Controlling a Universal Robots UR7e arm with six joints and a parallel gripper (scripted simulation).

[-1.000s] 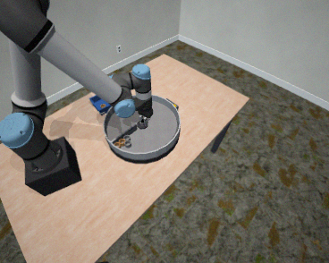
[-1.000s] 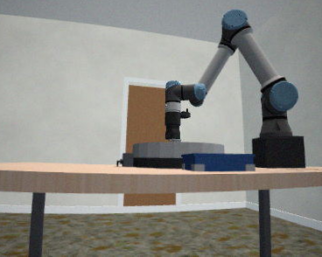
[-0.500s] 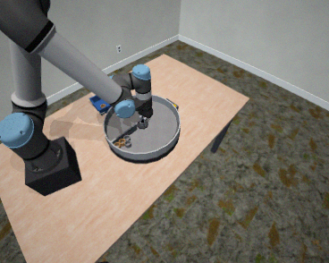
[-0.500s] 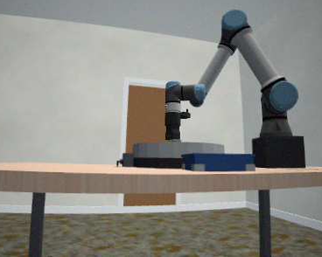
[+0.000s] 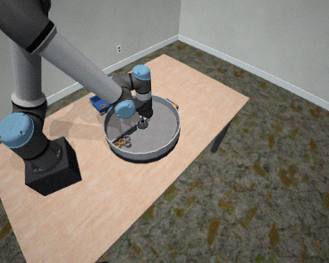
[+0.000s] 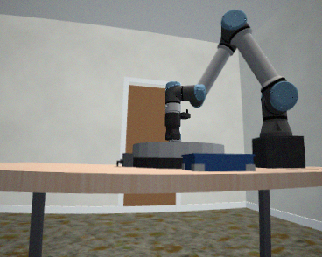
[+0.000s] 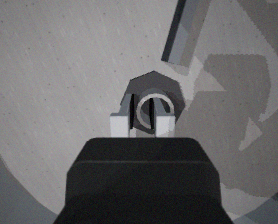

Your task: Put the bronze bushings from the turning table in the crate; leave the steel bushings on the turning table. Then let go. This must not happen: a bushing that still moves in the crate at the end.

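Note:
The grey turning table [image 5: 143, 130] holds two bronze bushings [image 5: 120, 142] near its front-left rim, with two steel bushings [image 5: 128, 140] right beside them. Another steel bushing stands near the table's middle. My gripper [image 7: 141, 104] is low over the table, fingers partly open on either side of the left wall of this steel bushing. The ring sits off-centre, under the right finger, and I see no grip on it. The same gripper [image 5: 143, 123] points straight down in the top view. The blue crate [image 5: 99, 103] lies behind the table, partly hidden by the arm.
A straight divider bar [image 7: 183, 34] runs across the turning table just beyond the fingers. The table's raised rim [image 6: 178, 149] stands next to the crate [image 6: 218, 162]. The robot base [image 5: 49, 165] is at the left.

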